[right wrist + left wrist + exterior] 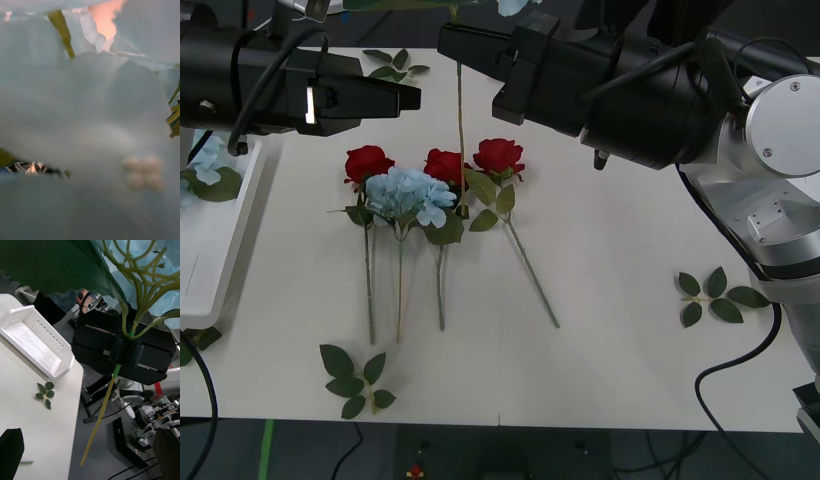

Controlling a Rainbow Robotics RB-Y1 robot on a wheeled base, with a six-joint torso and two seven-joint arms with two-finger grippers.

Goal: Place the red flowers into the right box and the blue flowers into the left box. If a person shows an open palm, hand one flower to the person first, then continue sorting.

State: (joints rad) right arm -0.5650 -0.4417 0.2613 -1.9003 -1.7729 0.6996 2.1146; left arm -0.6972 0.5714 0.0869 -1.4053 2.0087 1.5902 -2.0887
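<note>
The right claw [125, 348] is pinching the stem of a blue flower [150, 281] and holding it up above the counter [610, 300], bloom up top, thin stem hanging down. The left claw [405, 97] hovers close by over the far side; can't tell if it's spread or pressed together. On the counter three red flowers [498, 155] lie in a row with another blue flower head [408, 195] between them. The left box [215, 240] has a blue bloom inside, and the right box [35, 343] sits at the counter's other end.

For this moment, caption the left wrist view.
Right claw pinches a blue flower's stem above the table, white box beyond.
</note>
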